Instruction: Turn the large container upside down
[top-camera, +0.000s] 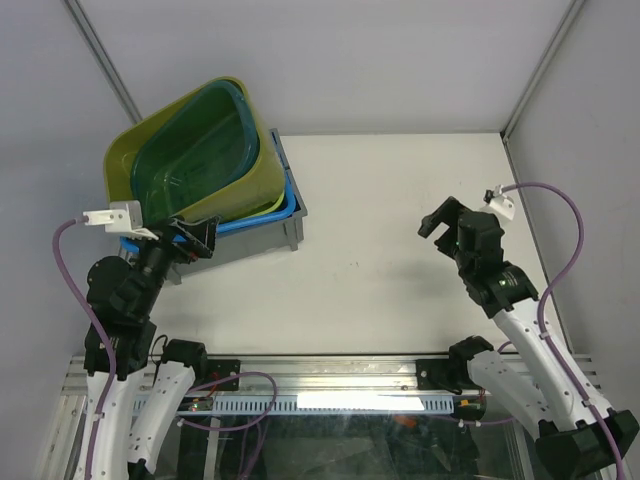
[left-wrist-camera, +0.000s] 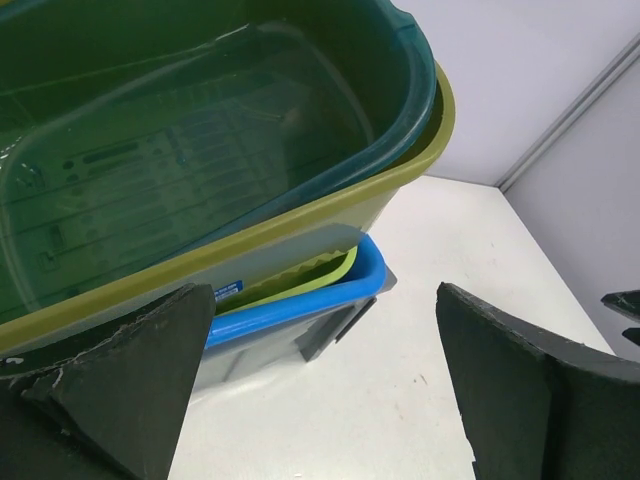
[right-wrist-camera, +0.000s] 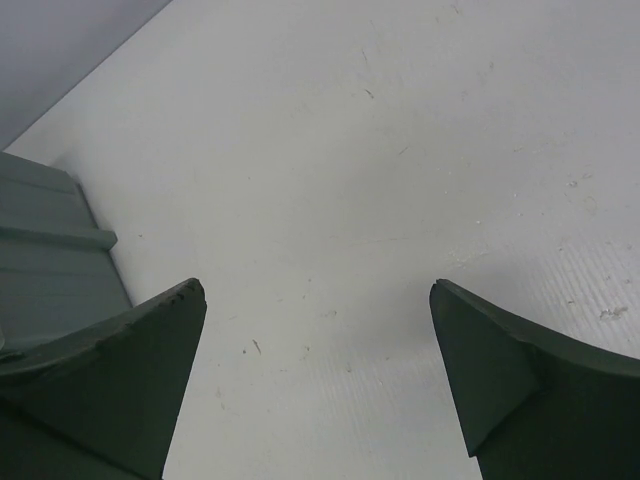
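Observation:
The large dark-grey crate (top-camera: 293, 214) stands upright at the back left of the table. A blue tub (top-camera: 262, 217), a lime-green tub (top-camera: 262, 170) and a dark-green see-through tub (top-camera: 195, 150) are nested in it, the upper ones tilted. In the left wrist view the crate's grey wall (left-wrist-camera: 262, 340) shows under the blue rim (left-wrist-camera: 300, 305). My left gripper (top-camera: 196, 241) (left-wrist-camera: 322, 300) is open and empty at the crate's near left corner. My right gripper (top-camera: 438, 222) (right-wrist-camera: 317, 290) is open and empty over the bare table, right of the crate, whose ribbed side (right-wrist-camera: 50, 270) shows at the left.
White walls close the table at the back and both sides, with a metal post (top-camera: 540, 70) in the back right corner. A metal rail (top-camera: 330, 372) runs along the near edge. White table surface (top-camera: 400, 190) lies between the crate and my right arm.

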